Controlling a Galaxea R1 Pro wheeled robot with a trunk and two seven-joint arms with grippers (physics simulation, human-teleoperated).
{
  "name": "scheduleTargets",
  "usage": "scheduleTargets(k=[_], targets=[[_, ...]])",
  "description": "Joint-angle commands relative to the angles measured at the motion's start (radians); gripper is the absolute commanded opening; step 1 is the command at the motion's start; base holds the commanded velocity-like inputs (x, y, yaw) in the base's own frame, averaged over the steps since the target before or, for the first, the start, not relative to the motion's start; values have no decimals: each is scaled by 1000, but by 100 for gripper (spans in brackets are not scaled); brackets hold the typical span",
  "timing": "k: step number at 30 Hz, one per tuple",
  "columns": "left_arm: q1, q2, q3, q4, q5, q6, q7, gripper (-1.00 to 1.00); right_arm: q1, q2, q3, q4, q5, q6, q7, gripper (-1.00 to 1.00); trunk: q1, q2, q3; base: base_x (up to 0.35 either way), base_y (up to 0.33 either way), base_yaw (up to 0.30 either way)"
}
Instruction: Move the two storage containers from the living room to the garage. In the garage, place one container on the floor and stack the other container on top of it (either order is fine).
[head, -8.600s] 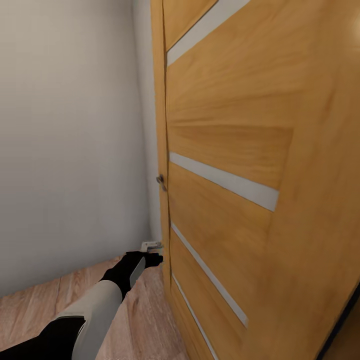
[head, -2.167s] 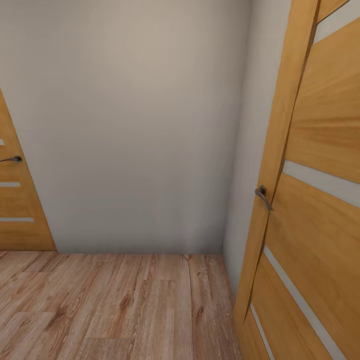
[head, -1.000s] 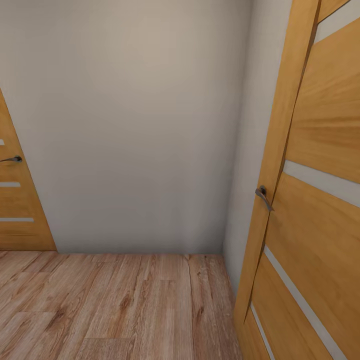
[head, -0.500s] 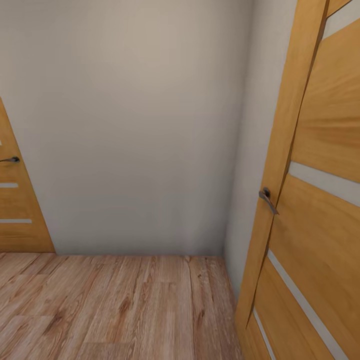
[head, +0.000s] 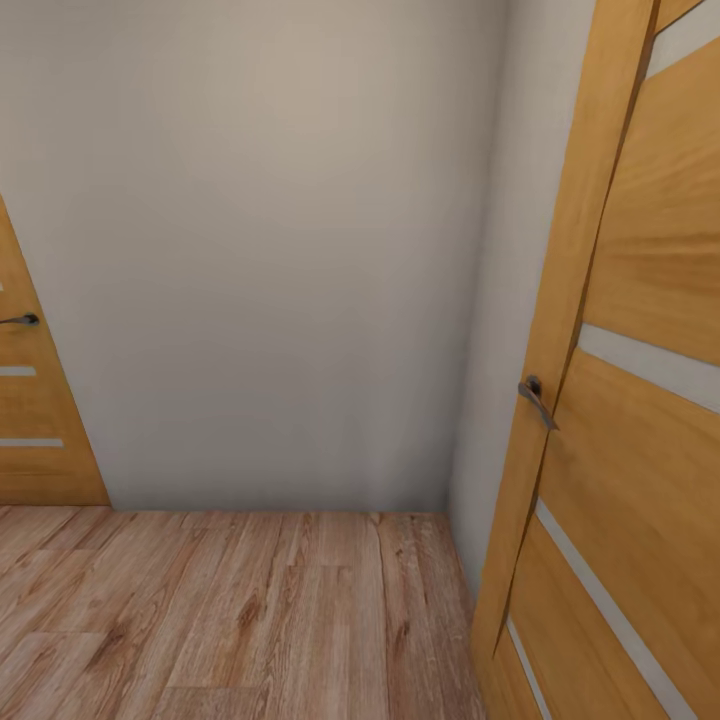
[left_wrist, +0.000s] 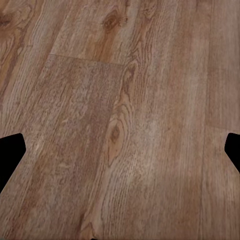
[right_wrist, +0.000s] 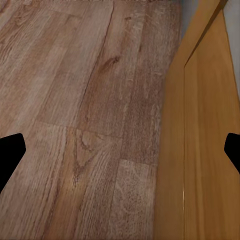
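Both tools hang spread wide and empty over the light wood plank floor (left_wrist: 120, 120), the right one (right_wrist: 120, 145) just beside the tall wooden door (right_wrist: 205, 150). No storage container is visible here; its direction cannot be told.

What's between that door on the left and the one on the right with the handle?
In the head view, a plain grey-white wall spans the stretch between the left door and the right door, with wood plank floor below. Nothing stands there.

Grey wall (head: 270, 250), plank floor (head: 250, 610) (oak, perhaps), wooden doors (head: 640, 450)
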Motion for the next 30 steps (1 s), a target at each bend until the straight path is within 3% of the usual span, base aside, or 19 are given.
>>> scheduleTargets(k=[1, 14, 21, 30], targets=[[0, 0, 7, 0, -3, -3, -1, 100, 0, 0, 1, -2, 10, 0, -9, 100, 0, -1, -1, 0, 0, 0], [0, -2, 7, 0, -5, -3, -1, 100, 0, 0, 1, -2, 12, 0, -8, 100, 0, -1, -1, 6, 0, 0], [0, -1, 7, 0, -5, -3, -1, 100, 1, 0, 1, -1, 12, 2, -8, 100, 0, -1, -1, 214, 0, 0], [0, 0, 7, 1, -3, -3, -1, 100, 0, 0, 1, -1, 12, 2, -8, 100, 0, -1, -1, 41, 0, 0]])
